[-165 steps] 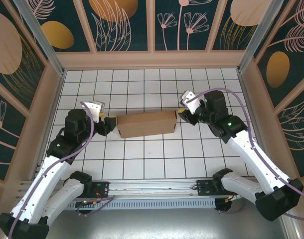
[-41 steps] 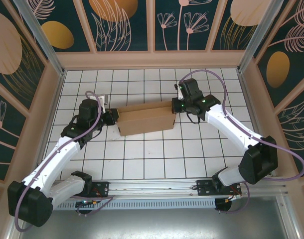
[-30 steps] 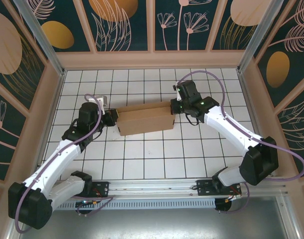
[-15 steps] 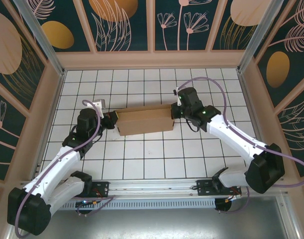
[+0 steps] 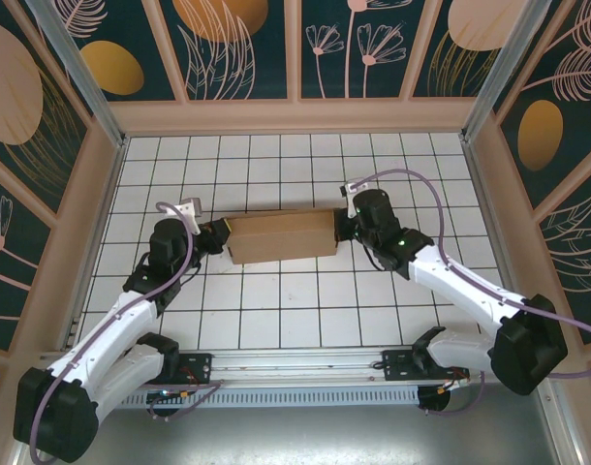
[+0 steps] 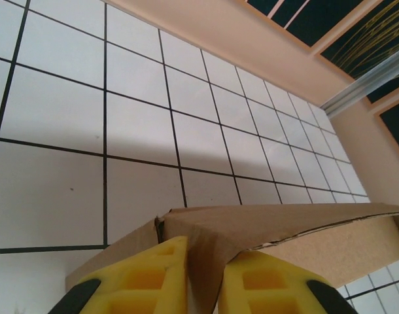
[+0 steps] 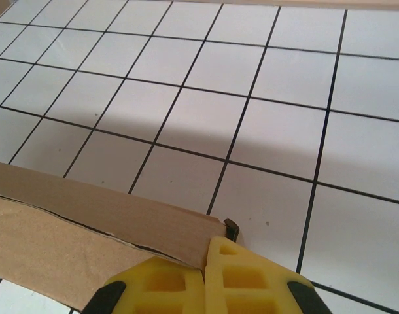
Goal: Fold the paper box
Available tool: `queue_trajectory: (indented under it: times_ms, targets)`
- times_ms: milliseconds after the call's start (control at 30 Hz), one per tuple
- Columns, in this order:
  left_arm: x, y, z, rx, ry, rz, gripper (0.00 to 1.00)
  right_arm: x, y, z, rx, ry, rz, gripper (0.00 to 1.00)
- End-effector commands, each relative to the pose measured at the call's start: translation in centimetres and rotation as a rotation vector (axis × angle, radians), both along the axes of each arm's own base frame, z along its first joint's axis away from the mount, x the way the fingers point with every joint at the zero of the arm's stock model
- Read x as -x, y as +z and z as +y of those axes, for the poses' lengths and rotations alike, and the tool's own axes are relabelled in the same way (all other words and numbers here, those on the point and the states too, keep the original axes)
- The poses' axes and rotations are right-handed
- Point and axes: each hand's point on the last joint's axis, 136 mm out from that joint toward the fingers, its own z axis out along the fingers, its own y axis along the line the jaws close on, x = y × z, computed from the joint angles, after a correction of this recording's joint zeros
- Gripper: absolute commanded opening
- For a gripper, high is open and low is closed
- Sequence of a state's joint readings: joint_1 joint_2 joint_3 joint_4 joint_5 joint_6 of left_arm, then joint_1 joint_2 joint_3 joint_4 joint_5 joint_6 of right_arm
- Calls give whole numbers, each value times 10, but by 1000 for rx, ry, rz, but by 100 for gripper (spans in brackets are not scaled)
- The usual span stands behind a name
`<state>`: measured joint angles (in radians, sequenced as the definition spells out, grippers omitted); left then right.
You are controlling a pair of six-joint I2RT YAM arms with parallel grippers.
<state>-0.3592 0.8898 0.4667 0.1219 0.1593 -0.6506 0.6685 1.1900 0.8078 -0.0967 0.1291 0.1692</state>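
Observation:
The paper box (image 5: 281,237) is plain brown cardboard, a long flat shape lying across the middle of the tiled table. My left gripper (image 5: 216,237) is at its left end. In the left wrist view the yellow fingers (image 6: 140,275) stand either side of a folded cardboard corner (image 6: 284,222), and the gripper (image 6: 203,281) is slightly open around it. My right gripper (image 5: 342,228) is at the right end. In the right wrist view the gripper (image 7: 205,278) is pressed shut, and the end of the box's wall (image 7: 88,216) runs into the seam between the fingers.
The white tiled table (image 5: 276,310) is fenced by wooden walls at the back (image 5: 295,116) and on both sides. A metal rail (image 5: 295,363) with the arm bases runs along the near edge. Bare tiles lie in front of and behind the box.
The right arm has shifted slightly at the box's right end. The left arm has drawn slightly nearer. Both grippers stay at the box ends, and the box has hardly moved.

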Motion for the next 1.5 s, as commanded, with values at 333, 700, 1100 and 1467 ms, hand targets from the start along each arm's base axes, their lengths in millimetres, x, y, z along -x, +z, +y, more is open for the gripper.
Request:
queue_trajectory:
  times_ms: [333, 700, 1100, 1467]
  targets:
    - [33, -15, 5, 74, 18, 139, 53, 18, -11, -6, 40, -26, -115, 0]
    - [50, 18, -2, 83, -77, 90, 51, 16, -9, -12, 47, -64, -132, 0]
    - [10, 78, 19, 10, 104, 17, 51, 15, -9, -7, 50, -53, -136, 0]
    - [4, 3, 7, 70, 104, 192, 46, 17, -16, -10, 53, -69, -128, 0]
